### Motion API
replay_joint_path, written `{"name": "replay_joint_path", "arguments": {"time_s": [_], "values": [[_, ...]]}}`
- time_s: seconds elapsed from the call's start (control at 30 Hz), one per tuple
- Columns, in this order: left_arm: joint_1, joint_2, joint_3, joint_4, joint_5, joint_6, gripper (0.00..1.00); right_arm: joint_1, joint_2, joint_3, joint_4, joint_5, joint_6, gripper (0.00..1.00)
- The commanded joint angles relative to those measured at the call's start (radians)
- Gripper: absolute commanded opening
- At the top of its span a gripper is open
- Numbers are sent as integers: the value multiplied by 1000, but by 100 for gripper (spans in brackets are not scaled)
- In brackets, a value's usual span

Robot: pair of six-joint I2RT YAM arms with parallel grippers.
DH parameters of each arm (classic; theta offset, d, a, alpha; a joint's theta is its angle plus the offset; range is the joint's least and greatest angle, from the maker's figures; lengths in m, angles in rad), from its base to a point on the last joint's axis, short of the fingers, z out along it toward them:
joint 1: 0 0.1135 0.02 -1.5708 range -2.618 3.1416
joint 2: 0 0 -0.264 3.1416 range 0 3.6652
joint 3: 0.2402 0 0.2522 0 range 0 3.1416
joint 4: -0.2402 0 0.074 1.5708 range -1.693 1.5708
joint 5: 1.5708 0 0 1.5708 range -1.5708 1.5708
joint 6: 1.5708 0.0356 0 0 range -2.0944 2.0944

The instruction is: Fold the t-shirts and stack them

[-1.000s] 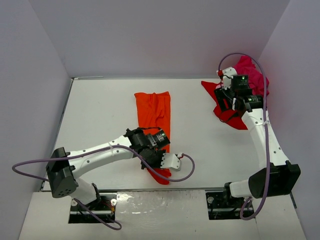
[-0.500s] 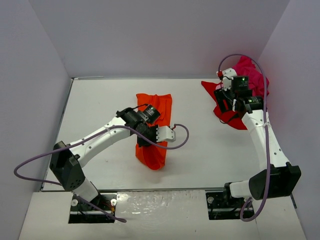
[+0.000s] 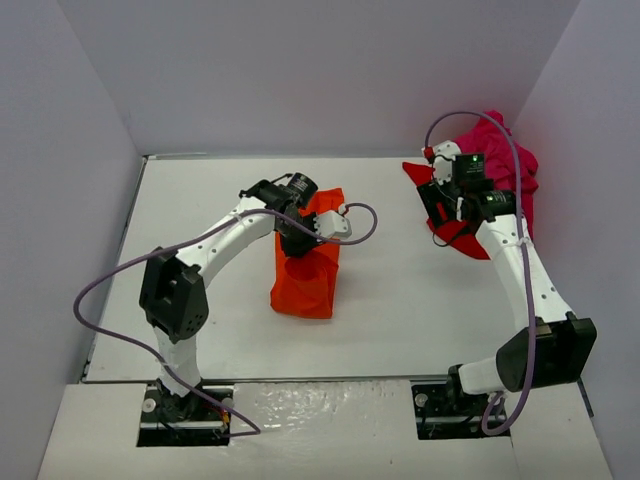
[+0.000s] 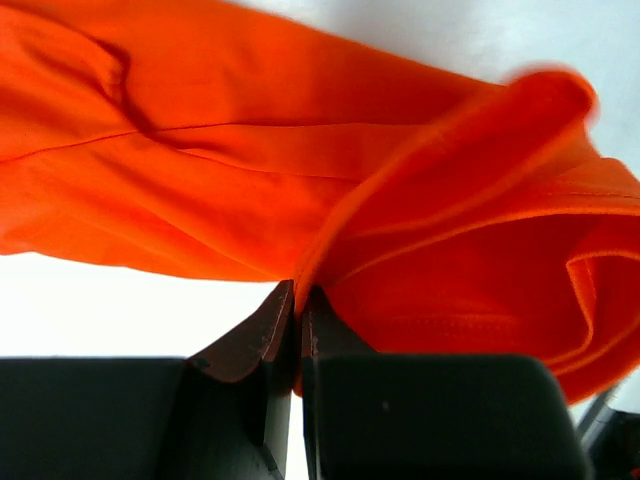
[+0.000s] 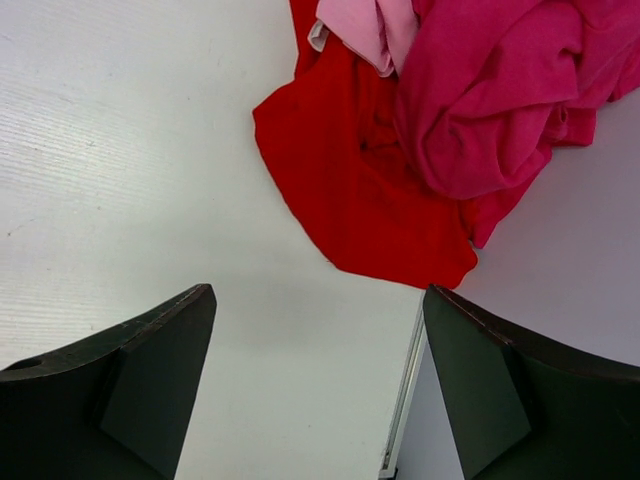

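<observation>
Orange-red t-shirt, limp, wrinkled, doubled over, pinched in left gripper

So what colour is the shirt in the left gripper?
That shirt is orange; clearest in left wrist view.

Look, the orange shirt runs off the left wrist view's top and left edges, upper-right fold blurred; in the right wrist view, the magenta shirt hides part of the red shirt.
</observation>
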Motion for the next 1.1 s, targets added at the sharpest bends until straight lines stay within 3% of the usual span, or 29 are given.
{"name": "replay_joint_path", "arguments": {"time_s": [0.0,0.13,0.2,0.23,0.27,0.3,0.37,0.43,0.5,0.63,0.87,0.9,0.93,0.97,1.07], "values": [[40,76,105,-3,25,36,0,27,17,-4,41,-6,3,82],[69,180,178,6,18,19,1,45,55,-11,46,-3,-5,80],[78,208,181,70,1,-6,9,52,74,-13,51,-1,-6,80],[84,214,180,101,-8,-20,16,55,80,-14,54,1,-7,80],[88,213,173,135,-23,-41,45,57,84,-16,55,1,-7,80],[91,209,167,170,-40,-62,65,58,87,-19,58,2,-7,80],[98,190,139,275,-83,-123,77,62,93,-23,63,6,-8,80],[99,166,138,320,-137,-154,81,64,92,-19,67,10,-2,79],[103,138,144,349,-181,-185,82,70,75,-14,65,6,4,77],[134,46,144,291,-126,-180,82,112,41,-9,13,-93,-24,56],[139,-57,12,215,-78,-119,84,191,54,1,-13,-85,-40,52],[139,-63,-2,200,-54,-112,83,189,52,12,-17,-88,-42,41],[139,-68,-19,171,-4,-93,80,187,40,33,-25,-106,-53,13],[138,-79,-33,161,15,-91,76,187,25,48,-30,-135,-62,3],[138,-85,-44,117,134,-80,59,189,20,88,-45,-137,-80,0]]}}
